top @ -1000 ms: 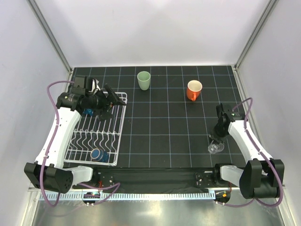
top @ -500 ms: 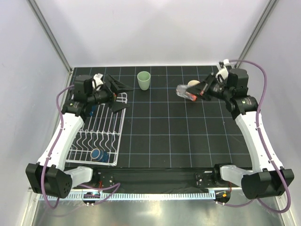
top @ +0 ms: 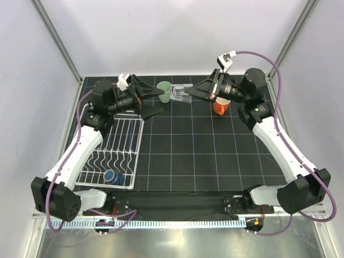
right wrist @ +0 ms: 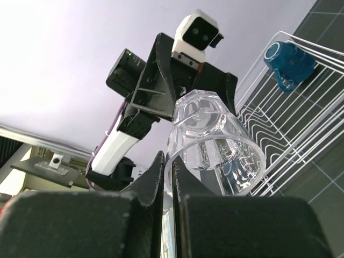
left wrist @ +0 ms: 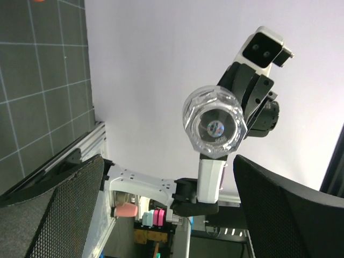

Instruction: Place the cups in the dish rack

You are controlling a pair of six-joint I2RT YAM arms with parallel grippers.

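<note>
A blue mug (top: 113, 176) lies in the near end of the rack (top: 137, 153). Farther back, the left gripper (top: 160, 102) is open wide. The right gripper (top: 189, 95) pinches the glass (top: 179, 94) just in front of it. The green cup (top: 163, 88) and orange mug (top: 219, 107) stand at the back, outside the rack

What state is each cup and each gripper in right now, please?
Glass: held sideways in the air by its rim.
Right gripper: shut on the glass.
Left gripper: open, facing the glass's base.
Green cup: upright, outside the rack.
Orange mug: upright, outside the rack, partly hidden.
Blue mug: lying at the rack's near end.
</note>
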